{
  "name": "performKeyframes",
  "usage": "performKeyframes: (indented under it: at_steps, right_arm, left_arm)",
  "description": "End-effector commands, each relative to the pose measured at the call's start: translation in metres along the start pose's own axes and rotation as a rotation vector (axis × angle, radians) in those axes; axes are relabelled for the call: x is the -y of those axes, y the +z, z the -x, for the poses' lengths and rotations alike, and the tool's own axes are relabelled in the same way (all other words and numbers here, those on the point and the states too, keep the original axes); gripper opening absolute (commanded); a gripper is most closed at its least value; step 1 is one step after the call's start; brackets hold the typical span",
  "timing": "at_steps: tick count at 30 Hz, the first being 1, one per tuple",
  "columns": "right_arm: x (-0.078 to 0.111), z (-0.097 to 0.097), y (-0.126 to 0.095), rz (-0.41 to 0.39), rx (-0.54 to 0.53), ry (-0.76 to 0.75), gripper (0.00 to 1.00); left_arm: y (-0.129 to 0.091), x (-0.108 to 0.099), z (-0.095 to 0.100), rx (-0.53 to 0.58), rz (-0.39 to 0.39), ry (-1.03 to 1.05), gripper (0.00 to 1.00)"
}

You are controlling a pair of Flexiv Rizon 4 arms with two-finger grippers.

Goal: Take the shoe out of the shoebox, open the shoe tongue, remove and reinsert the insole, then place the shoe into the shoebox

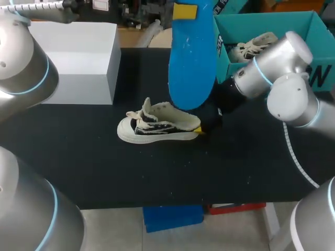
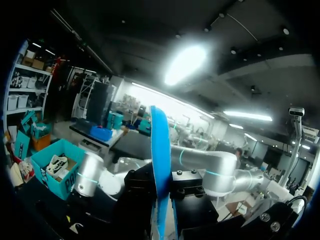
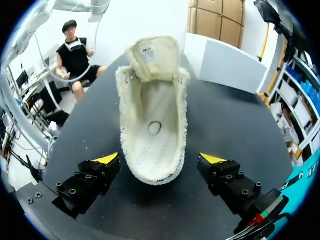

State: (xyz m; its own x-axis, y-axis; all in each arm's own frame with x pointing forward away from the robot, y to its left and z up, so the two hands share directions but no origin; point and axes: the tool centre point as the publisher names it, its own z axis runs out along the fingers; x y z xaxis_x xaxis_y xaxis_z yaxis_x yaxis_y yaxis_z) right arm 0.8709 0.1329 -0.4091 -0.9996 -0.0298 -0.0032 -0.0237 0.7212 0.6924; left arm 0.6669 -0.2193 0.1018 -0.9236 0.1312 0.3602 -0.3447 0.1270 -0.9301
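Shoe [image 1: 157, 125] stands on the table [image 1: 78, 157], its heel between your right claw's [image 3: 160, 159] wide-spread fingers, apparently untouched. Left claw [image 2: 161, 189] pinches the blue insole [image 1: 191, 57] aloft. The insole is probably light and floppy, so support it near the middle. Hold the shoe by its firmer heel walls.

The head camera sits high behind the robot and looks down on the table [image 1: 78, 172] from well back, though the raised insole [image 1: 192, 63] stands close to it. The right wrist camera is low and very near, just behind the heel of the shoe [image 3: 152, 115], facing along it toward the toe and down into its opening. It shares the shoe, the table and the white box [image 3: 230, 62] with the head view. The left wrist camera tilts upward, edge-on to the insole right before it, and shares that, my right arm [image 2: 200, 162] and the shoebox [image 2: 62, 186] with the head view
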Motion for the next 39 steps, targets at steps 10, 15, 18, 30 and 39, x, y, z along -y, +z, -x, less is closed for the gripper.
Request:
performKeyframes:
  at_steps: [10,15,18,30,39]
  right_arm:
    - [0.007,0.002,0.005,0.239,-0.009,0.011,1.00]
    - [0.007,0.002,0.005,0.235,-0.010,0.014,1.00]
    - [0.006,0.002,0.003,0.235,0.001,0.023,1.00]
    - [-0.011,0.008,-0.013,-0.177,0.038,0.123,1.00]
    - [-0.037,0.015,-0.014,-0.514,0.084,0.093,1.00]
  left_arm:
    - [0.001,0.001,0.000,0.003,0.004,-0.002,0.00]
    - [0.001,0.001,0.000,0.003,0.004,-0.002,0.00]
    - [0.001,0.001,0.000,0.003,0.004,-0.002,0.00]
    - [0.001,0.001,0.000,0.003,0.004,-0.002,0.00]
    - [0.001,0.001,0.000,0.003,0.004,-0.002,0.00]
